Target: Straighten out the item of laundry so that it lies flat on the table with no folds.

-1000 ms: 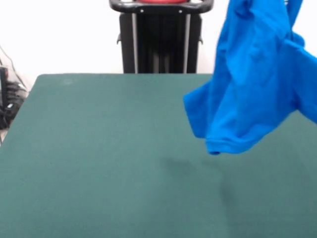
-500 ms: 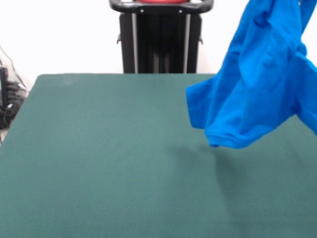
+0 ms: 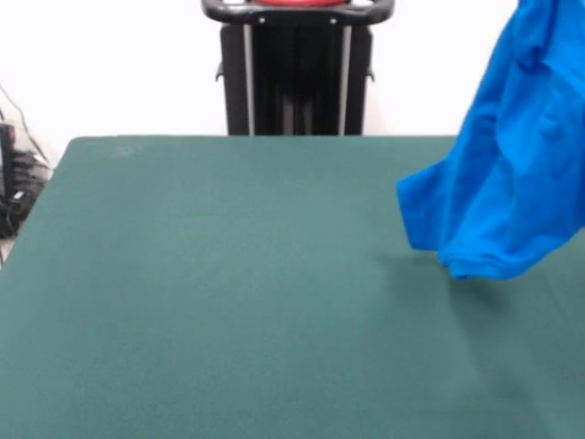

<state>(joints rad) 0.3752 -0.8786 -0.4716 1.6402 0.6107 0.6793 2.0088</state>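
The bright blue T-shirt (image 3: 516,174) hangs bunched in the air at the right side of the front view, running up out of the top right corner. Its lowest hem dangles just above the dark green table (image 3: 228,302). Its print is hidden in the folds. The gripper is out of view above the top edge, so what holds the shirt does not show.
The robot's black pedestal (image 3: 294,69) stands behind the table's far edge at the top centre. Cables (image 3: 14,197) lie off the table's left side. A white wall is behind.
The hanging shirt has swung to the right and a little down over the second; more of it now runs off the right edge.
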